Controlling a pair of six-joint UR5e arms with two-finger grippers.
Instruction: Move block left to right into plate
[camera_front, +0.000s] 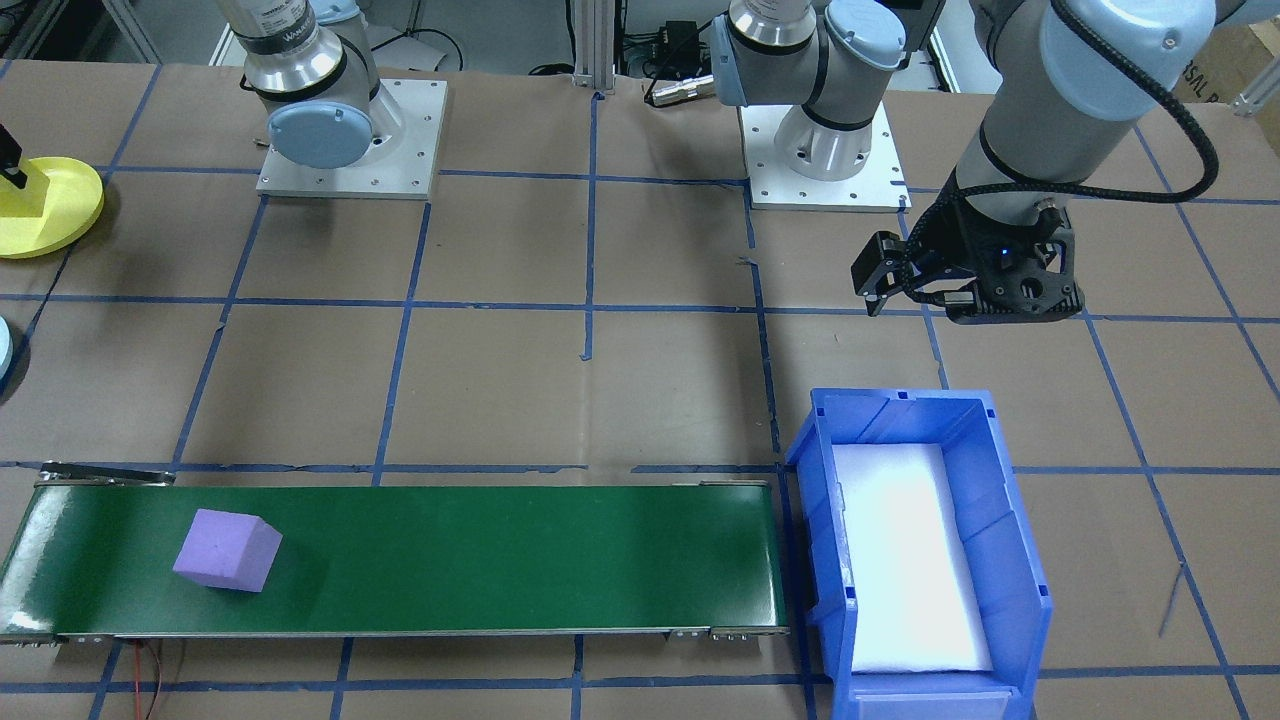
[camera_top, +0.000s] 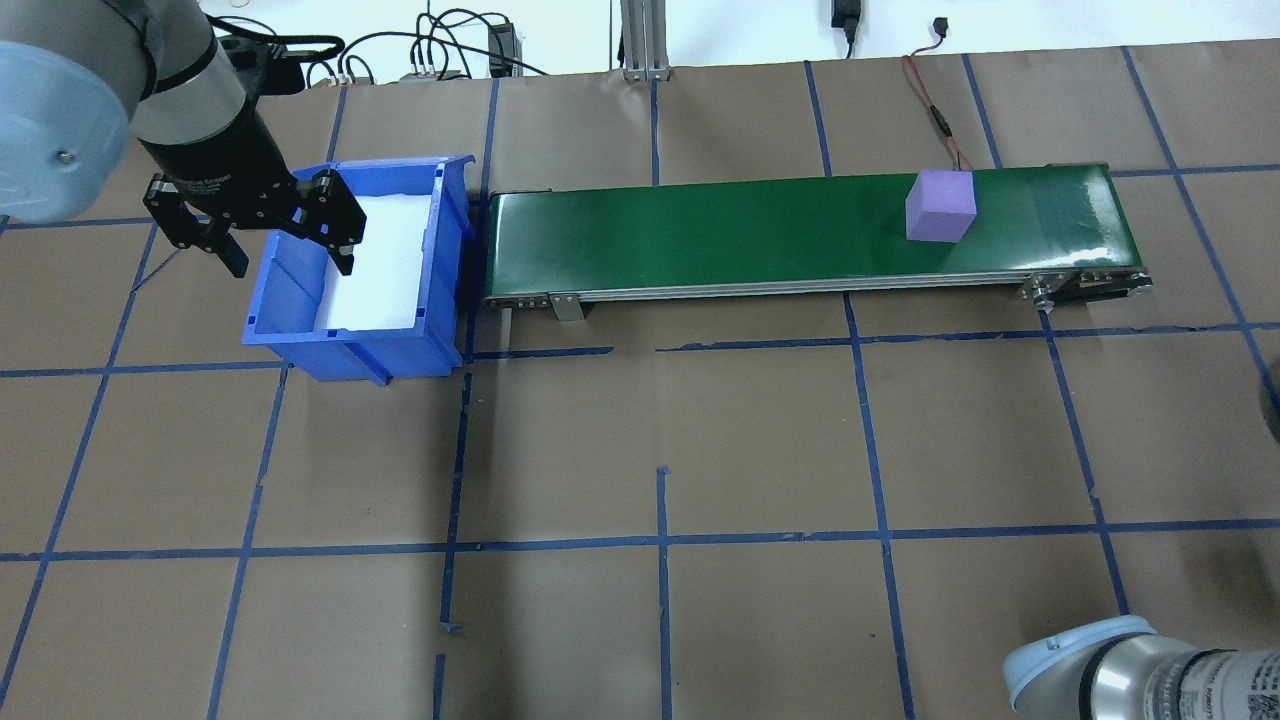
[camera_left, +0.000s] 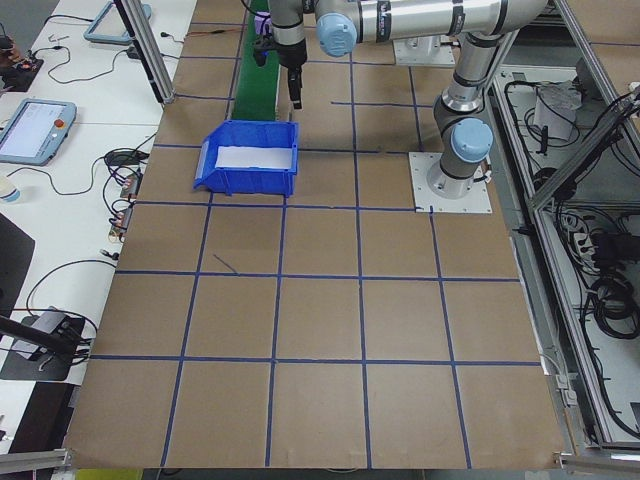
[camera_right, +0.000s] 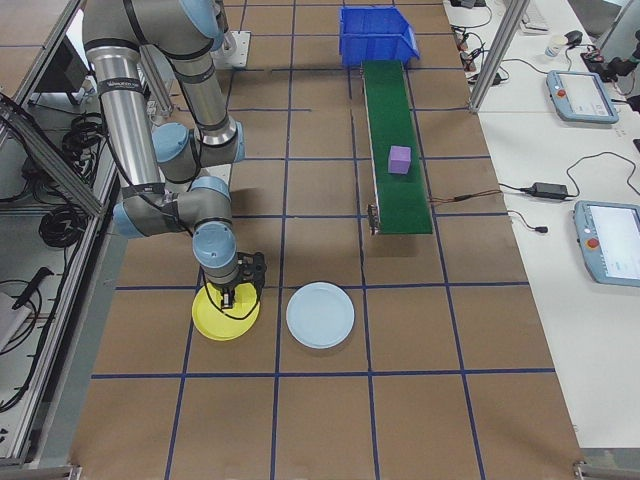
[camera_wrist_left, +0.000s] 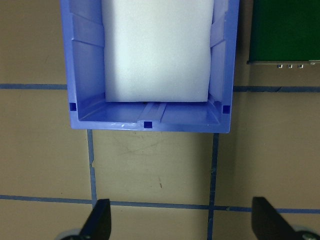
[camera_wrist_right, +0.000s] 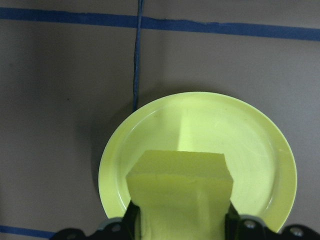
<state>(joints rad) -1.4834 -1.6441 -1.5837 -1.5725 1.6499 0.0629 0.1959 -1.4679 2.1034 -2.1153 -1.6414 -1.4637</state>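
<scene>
A yellow foam block (camera_wrist_right: 180, 187) sits between the fingers of my right gripper (camera_wrist_right: 181, 222), which is shut on it. Block and gripper are over the yellow plate (camera_wrist_right: 250, 150), inside its rim; whether the block rests on the plate I cannot tell. In the front-facing view the plate (camera_front: 60, 215) lies at the far left with the block (camera_front: 35, 190) on or just above it. A purple block (camera_front: 228, 550) lies on the green conveyor belt (camera_front: 500, 560). My left gripper (camera_top: 290, 262) hangs open and empty above the table just short of the near end of the blue bin (camera_top: 345, 350).
The blue bin (camera_front: 1000, 520), lined with white foam, stands at the conveyor's end on my left. A light blue plate (camera_right: 320, 315) lies beside the yellow plate (camera_right: 225, 315). Brown paper with a blue tape grid covers the table.
</scene>
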